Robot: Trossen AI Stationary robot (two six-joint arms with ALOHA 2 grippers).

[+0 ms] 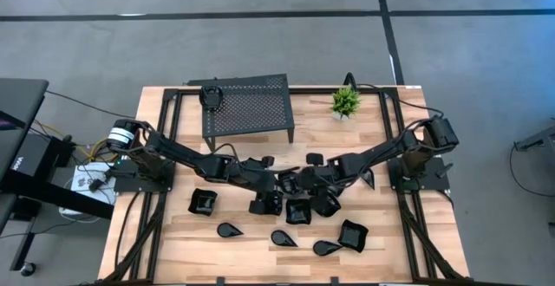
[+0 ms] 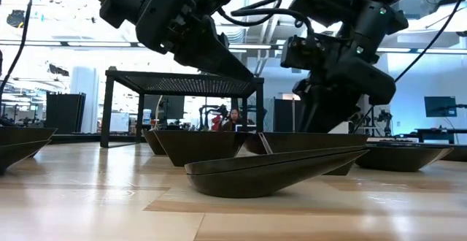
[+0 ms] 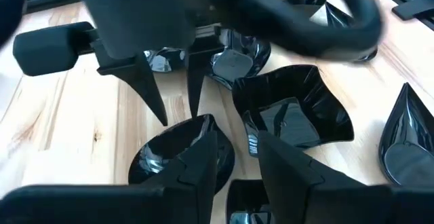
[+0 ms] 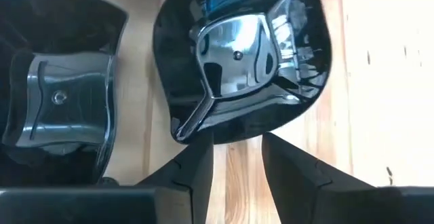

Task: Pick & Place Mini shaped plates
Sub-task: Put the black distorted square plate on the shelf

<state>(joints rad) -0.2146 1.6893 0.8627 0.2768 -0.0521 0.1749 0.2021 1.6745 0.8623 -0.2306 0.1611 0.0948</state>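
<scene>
Jaws first: both of yours are parted with nothing between them. The left gripper [image 3: 234, 159] has its fingers spread just over the rim of a roundish plate [image 3: 163, 159], and the right gripper [image 4: 237, 159] hangs with its tips at the near edge of a wavy-edged plate [image 4: 237, 54], a strip of bare wood showing in the gap.

From above, your two arms meet nose to nose at mid-table, the left gripper [image 1: 279, 180] and right gripper [image 1: 305, 180] almost touching over the thickest bunch of mini shaped plates [image 1: 299, 210]. That cluster is tight — dishes sit rim to rim there, and the left wrist view shows a wavy square plate [image 3: 295, 112] pressed right beside the roundish one, so you've got very little room to slide sideways.

Looser pickings sit nearer the front edge of the table [image 1: 173, 251]: a square plate [image 1: 203, 202] off on the left arm's side, three teardrop plates [image 1: 230, 230] in a row, and another square plate [image 1: 351, 235] on the right arm's side — each with clear wood around it, except that last square plate and the teardrop whose tip meets it.

At the back, the perforated stand [image 1: 247, 104] is well apart from the pile, and the potted plant [image 1: 345, 102] stands beside it near the far edge.
</scene>
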